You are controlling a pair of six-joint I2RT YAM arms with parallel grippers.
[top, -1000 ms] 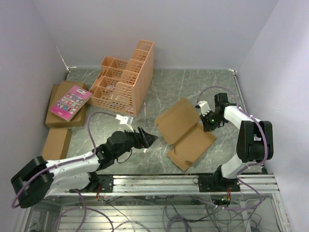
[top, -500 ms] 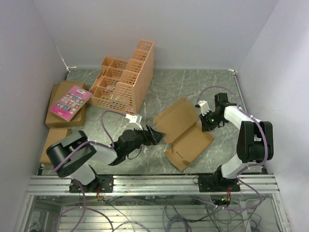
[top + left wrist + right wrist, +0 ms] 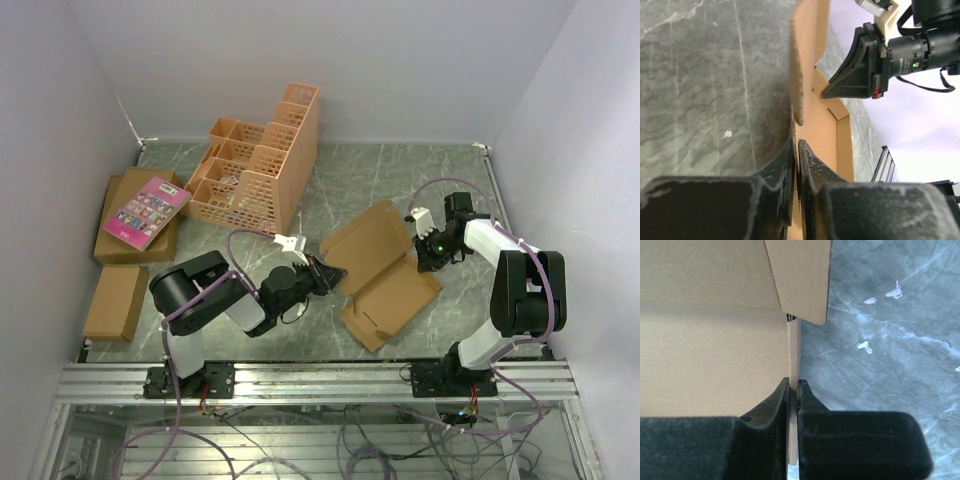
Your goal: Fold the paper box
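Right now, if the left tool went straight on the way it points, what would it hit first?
The paper box itself: the left tool pinches its near edge, and the raised flap stands right ahead. Beyond that, the right tool seems in line, though depth is unclear.

Lab test cell: plain lilac walls (image 3: 400, 60), alu rail (image 3: 320, 378), loose cables (image 3: 380, 440) underneath
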